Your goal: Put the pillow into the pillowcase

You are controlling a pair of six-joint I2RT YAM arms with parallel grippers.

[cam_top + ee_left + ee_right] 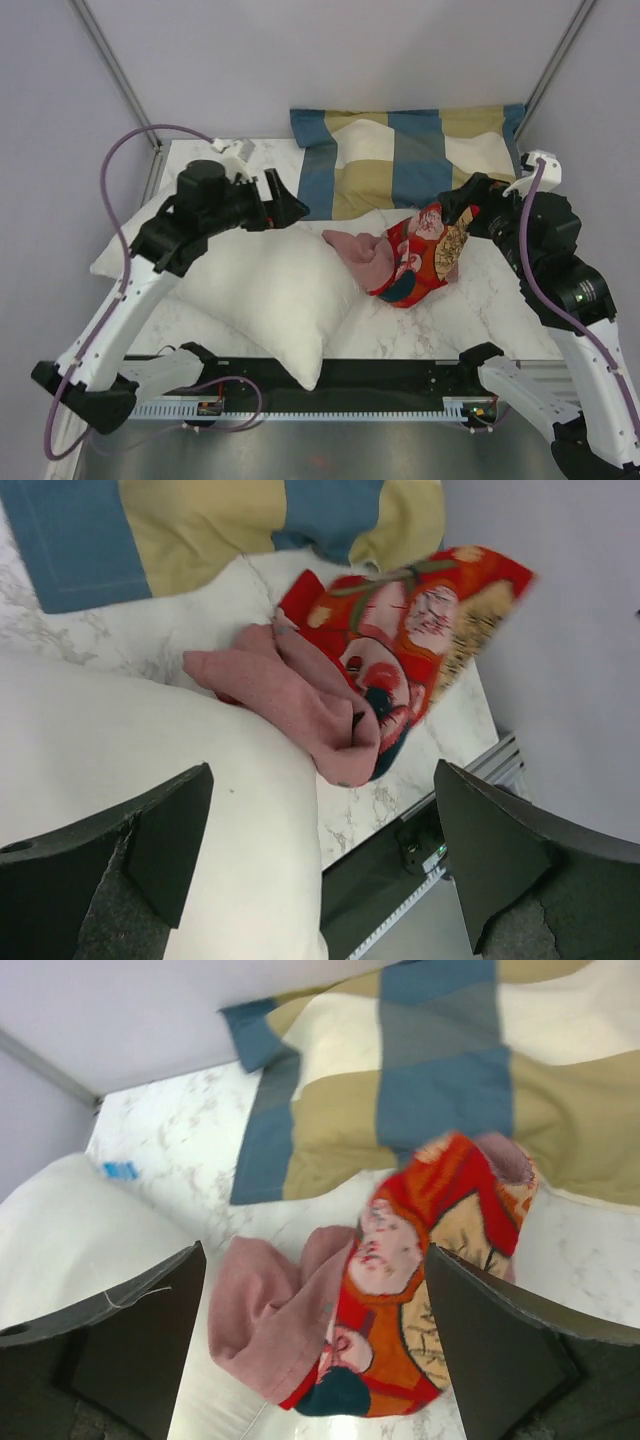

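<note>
The pillow [265, 285] lay across the left half of the table [450, 320], 1 corner hanging over the near edge, wholly outside the pillowcase [415, 260]. The case sat crumpled right of centre, touching the pillow, its dull pink inside spilling toward it. The right gripper [452, 208] hung over the case's far end, jaws spread wide, holding nothing. The left gripper [292, 207], equally open, hovered above the pillow's far side. A checked cloth [410, 150] lined the far edge. Insertion had seemingly not begun; the next move likely called for finding and spreading the case's mouth, which the bunching hid
</note>
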